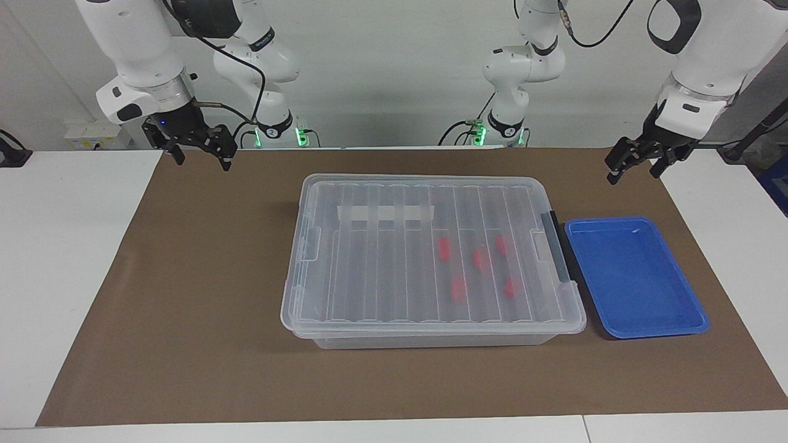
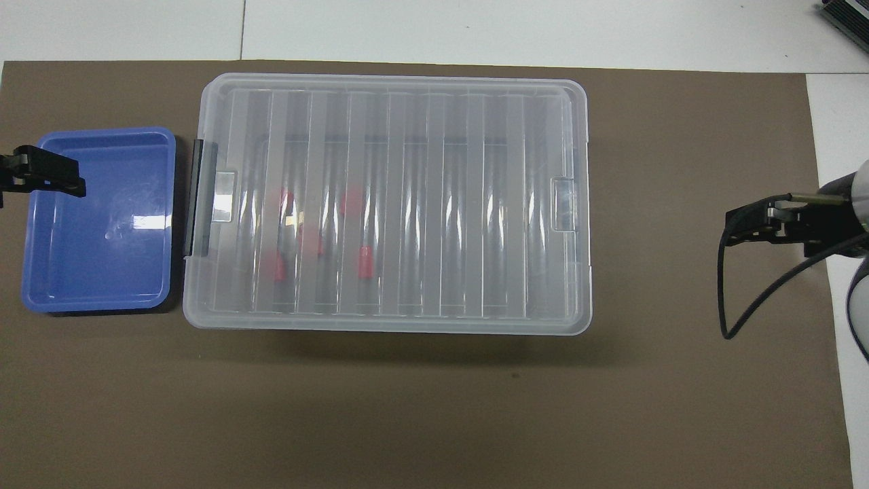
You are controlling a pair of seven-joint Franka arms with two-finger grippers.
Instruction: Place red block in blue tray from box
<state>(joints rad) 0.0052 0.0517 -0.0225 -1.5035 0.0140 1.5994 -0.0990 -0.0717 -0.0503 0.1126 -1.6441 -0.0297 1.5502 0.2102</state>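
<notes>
The box [image 1: 381,271] [image 2: 421,204] lies in the middle of the brown mat with its ribbed clear lid on. Several red blocks [image 1: 444,247] [image 2: 366,261] show through the lid, toward the end with the black clip [image 1: 557,246]. The blue tray [image 1: 634,277] [image 2: 102,258] sits beside that end with nothing in it. My left gripper [image 1: 634,174] [image 2: 41,178] hangs open in the air over the tray's outer edge. My right gripper [image 1: 202,159] [image 2: 736,227] hangs open over the mat's edge at the right arm's end. Neither holds anything.
A brown mat [image 1: 184,307] covers most of the white table [image 1: 61,246]. A white label strip [image 1: 386,213] shows through the lid. A black cable [image 2: 760,299] loops down from the right gripper.
</notes>
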